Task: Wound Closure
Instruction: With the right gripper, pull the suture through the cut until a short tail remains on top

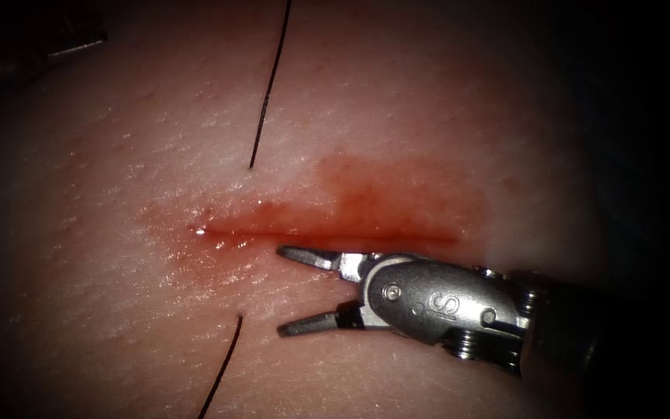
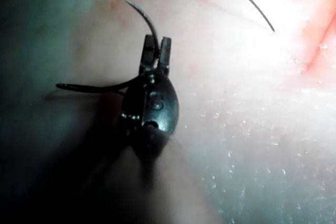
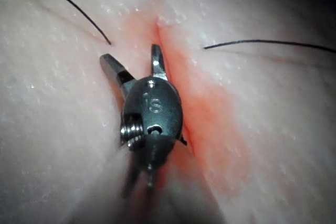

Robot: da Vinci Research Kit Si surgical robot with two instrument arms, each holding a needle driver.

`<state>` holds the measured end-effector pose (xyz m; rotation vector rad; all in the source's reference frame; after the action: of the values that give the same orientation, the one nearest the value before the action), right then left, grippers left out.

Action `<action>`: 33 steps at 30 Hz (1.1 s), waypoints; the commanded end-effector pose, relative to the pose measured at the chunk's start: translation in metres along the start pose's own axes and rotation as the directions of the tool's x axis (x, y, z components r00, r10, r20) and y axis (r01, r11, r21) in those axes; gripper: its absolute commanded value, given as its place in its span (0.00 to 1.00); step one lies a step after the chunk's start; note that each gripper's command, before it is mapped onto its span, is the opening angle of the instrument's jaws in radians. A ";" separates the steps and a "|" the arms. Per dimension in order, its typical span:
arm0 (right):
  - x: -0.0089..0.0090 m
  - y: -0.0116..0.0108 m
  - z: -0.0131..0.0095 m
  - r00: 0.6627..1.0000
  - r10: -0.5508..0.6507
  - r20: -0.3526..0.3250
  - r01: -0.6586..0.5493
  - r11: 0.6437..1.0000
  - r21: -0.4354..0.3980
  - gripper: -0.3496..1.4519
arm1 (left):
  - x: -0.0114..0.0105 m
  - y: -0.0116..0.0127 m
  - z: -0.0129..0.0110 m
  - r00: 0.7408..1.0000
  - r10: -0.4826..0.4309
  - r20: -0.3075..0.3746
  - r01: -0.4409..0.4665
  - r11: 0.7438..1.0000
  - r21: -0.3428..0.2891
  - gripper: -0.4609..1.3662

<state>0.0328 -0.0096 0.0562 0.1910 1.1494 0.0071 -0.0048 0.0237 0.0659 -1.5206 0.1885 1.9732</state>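
Nearest the endoscope, thread [image 1: 222, 372] enters the tissue [image 1: 102, 256] below the cut. Just beyond, the right tool [image 1: 292, 289] hovers with fingers [image 1: 308, 257] spread wide, holding nothing, its upper finger just beside the cut [image 1: 335, 235], where red fluid [image 1: 381, 198] stains the surface. Past the cut, thread emerges again and runs away upward. In the left wrist view, the left tool [image 2: 157, 43] has its fingers clamped on the curved needle [image 2: 142, 15] near its middle, clear of the tissue.
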 end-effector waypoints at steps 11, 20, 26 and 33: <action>0.0001 -0.0013 0.0018 0.999 -0.044 -0.001 0.044 0.996 0.075 0.82 | 0.0000 0.0000 0.0000 1.000 0.000 -0.002 0.000 1.000 -0.013 0.06; 0.0003 -0.0009 0.0039 0.999 -0.053 -0.010 0.054 0.995 0.081 0.84 | 0.0001 0.0001 0.0001 1.000 -0.001 -0.004 0.001 1.000 -0.016 0.06; -0.0002 -0.0004 0.0051 0.999 -0.034 -0.003 0.035 0.996 0.077 0.86 | 0.0002 0.0001 0.0000 1.000 -0.001 -0.005 0.001 1.000 -0.018 0.06; -0.0001 -0.0003 0.0053 0.999 -0.033 -0.002 0.033 0.997 0.075 0.84 | 0.0003 0.0001 -0.0003 1.000 -0.001 -0.005 0.001 1.000 -0.020 0.06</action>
<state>0.0375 -0.0106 0.0584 0.2334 1.1546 -0.0618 -0.0047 0.0237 0.0656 -1.5305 0.1819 1.9718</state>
